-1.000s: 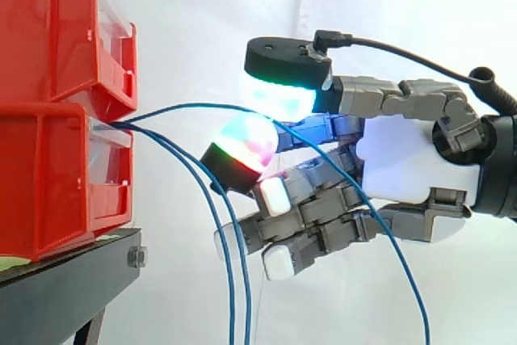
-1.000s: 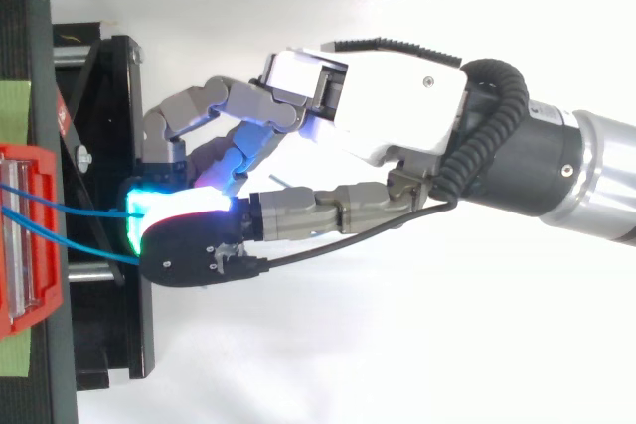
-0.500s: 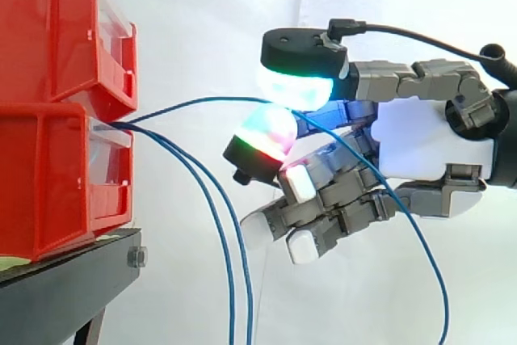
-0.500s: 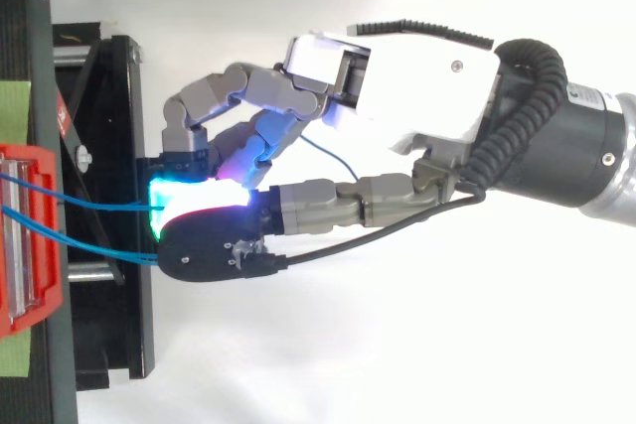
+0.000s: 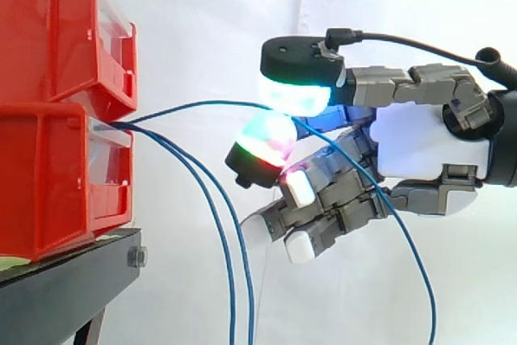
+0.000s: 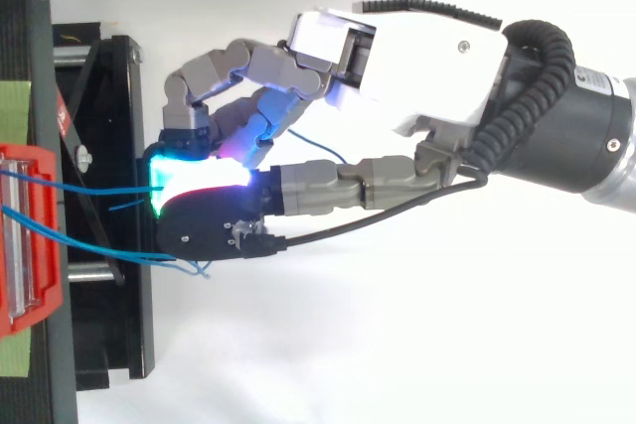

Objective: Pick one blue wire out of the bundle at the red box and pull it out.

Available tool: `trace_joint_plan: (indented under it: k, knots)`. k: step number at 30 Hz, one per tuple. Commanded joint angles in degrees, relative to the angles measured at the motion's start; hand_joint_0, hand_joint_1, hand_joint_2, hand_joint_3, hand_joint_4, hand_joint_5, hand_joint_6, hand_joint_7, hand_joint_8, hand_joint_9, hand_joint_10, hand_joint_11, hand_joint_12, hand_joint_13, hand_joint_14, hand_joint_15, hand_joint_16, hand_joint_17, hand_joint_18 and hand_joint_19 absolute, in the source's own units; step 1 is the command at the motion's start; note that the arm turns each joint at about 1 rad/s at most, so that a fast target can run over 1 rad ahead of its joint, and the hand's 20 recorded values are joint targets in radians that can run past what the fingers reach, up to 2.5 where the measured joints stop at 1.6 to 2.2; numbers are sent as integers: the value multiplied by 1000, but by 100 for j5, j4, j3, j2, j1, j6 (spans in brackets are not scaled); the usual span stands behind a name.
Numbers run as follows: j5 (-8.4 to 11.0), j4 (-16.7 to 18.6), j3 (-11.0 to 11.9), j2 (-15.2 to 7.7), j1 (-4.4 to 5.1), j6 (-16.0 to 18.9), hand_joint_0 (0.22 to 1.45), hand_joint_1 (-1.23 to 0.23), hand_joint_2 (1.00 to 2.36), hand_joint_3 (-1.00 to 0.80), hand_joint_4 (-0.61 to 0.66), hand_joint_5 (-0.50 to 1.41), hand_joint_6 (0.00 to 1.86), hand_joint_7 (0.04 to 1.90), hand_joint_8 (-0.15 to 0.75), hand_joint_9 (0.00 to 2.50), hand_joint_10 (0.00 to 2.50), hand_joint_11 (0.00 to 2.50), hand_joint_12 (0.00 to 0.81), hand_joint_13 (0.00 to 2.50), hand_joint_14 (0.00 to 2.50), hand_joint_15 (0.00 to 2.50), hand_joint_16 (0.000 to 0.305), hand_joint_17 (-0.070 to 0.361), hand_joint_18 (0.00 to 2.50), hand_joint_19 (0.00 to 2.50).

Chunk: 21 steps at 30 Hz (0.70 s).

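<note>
Two red bins are stacked at the left, and the bundle of blue wires leaves the front of the lower red bin (image 5: 48, 183) (image 6: 22, 245). One blue wire (image 5: 202, 104) (image 6: 99, 188) arcs rightward into my hand (image 5: 420, 151) (image 6: 427, 67). It runs between the glowing thumb pad (image 5: 295, 96) above and a glowing fingertip (image 5: 265, 139) below, which pinch it. In front of the fingers this wire drops to the lower right. The other fingers reach forward and down, ahead of the palm. Two more blue wires (image 5: 216, 216) hang down from the bin.
The bins rest on a black stand (image 5: 65, 288) (image 6: 99, 126) with a bolt at its corner. A white curtain hangs behind everything. Open space lies to the right of the bins, around the hand and beneath it.
My hand has drawn to the right, away from the bins, with the blue wire between its pads. Most of that shift came in the first half second; since then it has barely moved.
</note>
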Motion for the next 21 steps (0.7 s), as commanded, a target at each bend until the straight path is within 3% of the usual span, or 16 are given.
trace_joint_plan:
  k: [1,12,21]
  knots:
    - [-19,-14,-9,-5,1,-187,612,-785,1020,-115,261,-151,892,1278,415,935,19,705,484,665,11,334,62,140,755,376]
    - [8,-14,0,-5,1,-644,607,-766,1021,-114,268,-153,894,1267,413,905,20,697,485,627,11,314,62,140,724,370]
    - [8,-14,0,-5,27,-653,607,-764,1021,-113,262,-154,894,1269,409,901,15,688,484,618,10,299,62,140,712,364]
